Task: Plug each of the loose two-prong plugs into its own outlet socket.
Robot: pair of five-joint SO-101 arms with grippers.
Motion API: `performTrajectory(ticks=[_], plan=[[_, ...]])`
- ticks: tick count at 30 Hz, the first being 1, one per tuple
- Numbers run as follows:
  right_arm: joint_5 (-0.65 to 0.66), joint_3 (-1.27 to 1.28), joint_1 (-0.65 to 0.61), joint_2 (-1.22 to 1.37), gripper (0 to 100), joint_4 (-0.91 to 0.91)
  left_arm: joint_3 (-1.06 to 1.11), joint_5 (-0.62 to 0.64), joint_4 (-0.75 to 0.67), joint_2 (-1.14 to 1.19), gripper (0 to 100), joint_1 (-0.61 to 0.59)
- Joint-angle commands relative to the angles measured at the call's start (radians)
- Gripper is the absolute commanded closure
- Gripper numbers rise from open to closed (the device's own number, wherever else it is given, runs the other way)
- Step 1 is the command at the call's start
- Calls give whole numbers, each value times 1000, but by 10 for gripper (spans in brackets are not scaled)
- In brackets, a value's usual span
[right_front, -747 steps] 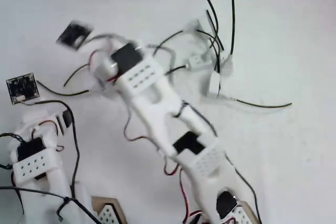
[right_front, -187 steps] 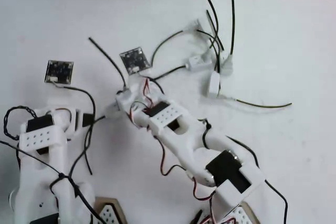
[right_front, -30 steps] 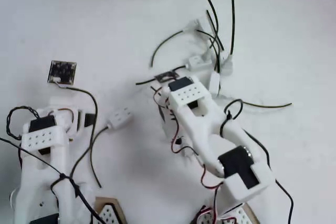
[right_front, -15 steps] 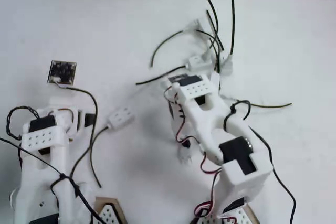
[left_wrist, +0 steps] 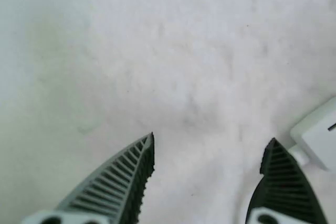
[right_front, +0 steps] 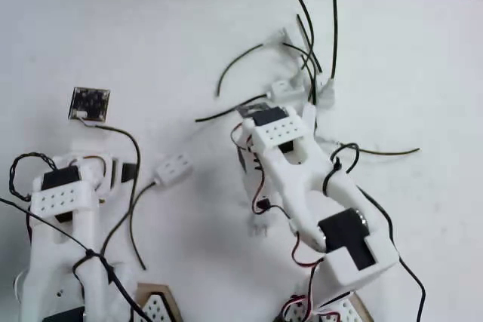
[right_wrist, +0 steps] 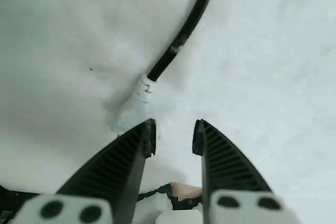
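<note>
On the matte white table point(right_front: 423, 50), stiff black cables point(right_front: 334, 35) and small white plugs point(right_front: 281, 90) crowd the 1 o'clock area, just past the right arm's head. The right pincer point(right_wrist: 175, 124), ribbed dark fingers slightly apart and gripping nothing, has a blocky white plug point(right_wrist: 134, 109) just beside one tip. Its black cord point(right_wrist: 191, 19) trails away in line with it. A white socket block point(right_front: 172, 167) lies at 8 o'clock and a dark square board point(right_front: 89, 101) at 9. The left pincer point(left_wrist: 212, 138) is spread wide over bare table.

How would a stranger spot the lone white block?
On the white table, look between the left arm and the right arm. The white block lies there at the end of a black cable, alone; the other white pieces cluster among wires farther back.
</note>
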Motion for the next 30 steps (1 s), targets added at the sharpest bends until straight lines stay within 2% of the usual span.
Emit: performTrajectory(ticks=[1,6,9,17,30], plan=[[-40,-12,-10,-50,884,8,-2,-2,-17,-24,683,15],[-58,6,-59,-50,884,4,-2,-2,-17,-24,683,15],[-92,57,-97,-50,884,-54,-2,-2,-17,-24,683,15],[-115,176,-101,-50,886,-217,0,-2,-17,-24,683,13],[-121,106,-150,110,887,-203,0,-2,-17,-24,683,13]])
